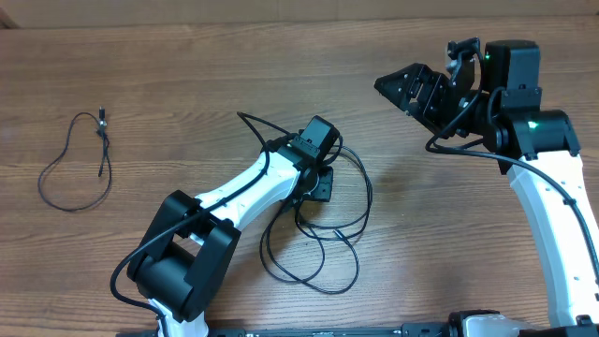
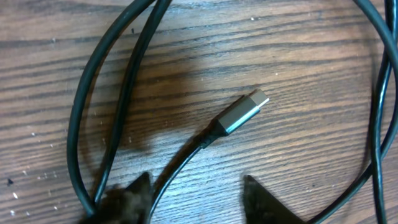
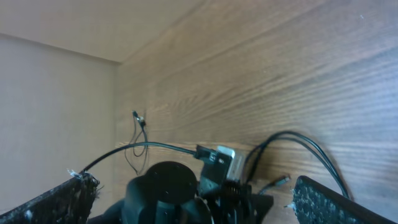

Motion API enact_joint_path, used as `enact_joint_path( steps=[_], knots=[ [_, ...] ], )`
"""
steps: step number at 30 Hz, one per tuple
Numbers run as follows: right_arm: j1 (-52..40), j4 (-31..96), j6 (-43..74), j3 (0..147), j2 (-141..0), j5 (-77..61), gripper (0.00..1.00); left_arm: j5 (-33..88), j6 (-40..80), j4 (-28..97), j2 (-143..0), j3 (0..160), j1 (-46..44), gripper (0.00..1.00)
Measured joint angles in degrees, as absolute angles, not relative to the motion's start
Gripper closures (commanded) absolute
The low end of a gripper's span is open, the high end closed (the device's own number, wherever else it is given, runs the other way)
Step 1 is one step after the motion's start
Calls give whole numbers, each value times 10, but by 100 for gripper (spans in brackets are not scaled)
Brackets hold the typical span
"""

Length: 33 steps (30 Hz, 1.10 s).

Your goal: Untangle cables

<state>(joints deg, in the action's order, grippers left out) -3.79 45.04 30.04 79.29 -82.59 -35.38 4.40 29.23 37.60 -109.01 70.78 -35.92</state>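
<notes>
The cables (image 1: pixel 323 236) lie in a loose heap of crossed loops just toward 6 o'clock of the middle of the worktop (image 1: pixel 187 75), under the left arm's wrist. One separate cord (image 1: pixel 101 120) lies well apart at 9 o'clock, in a single open loop that needs no work.

These cords look light, thin and limp. My judgement is that they will drag and slide over the smooth wood rather than lift as a body, and a pull on one loop may tighten the crossings instead of freeing them. The jacket is round and smooth, so a pinch on bare cord may slip.

The best hold is probably the metal plug (image 2: pixel 245 111), or the stiffer collar just behind it at its 7 o'clock side. It is rigid, wider than the cord, and it marks a free end to draw out.

The left tool (image 2: pixel 196 193) hangs low over that plug, its fingers (image 2: pixel 134 196) partly apart and holding nothing; the plug's cord runs close beside the left one. The right tool (image 1: pixel 398 84) waits at 2 o'clock, spread wide and empty.
</notes>
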Motion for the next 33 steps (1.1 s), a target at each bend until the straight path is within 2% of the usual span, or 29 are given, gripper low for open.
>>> enact_joint_path(
  steps=[3, 11, 33],
  knots=[
    [-38, 469, 300, 793, -826, -347, 0, 43, 294, 374, -1090, 708, -359, 74],
    [-47, 507, 300, 792, -847, -338, 0, 42, 295, 372, -1090, 708, -359, 81],
    [-53, 524, 300, 773, -869, -307, 0, 40, 295, 372, -1090, 708, -359, 82]
  ],
)
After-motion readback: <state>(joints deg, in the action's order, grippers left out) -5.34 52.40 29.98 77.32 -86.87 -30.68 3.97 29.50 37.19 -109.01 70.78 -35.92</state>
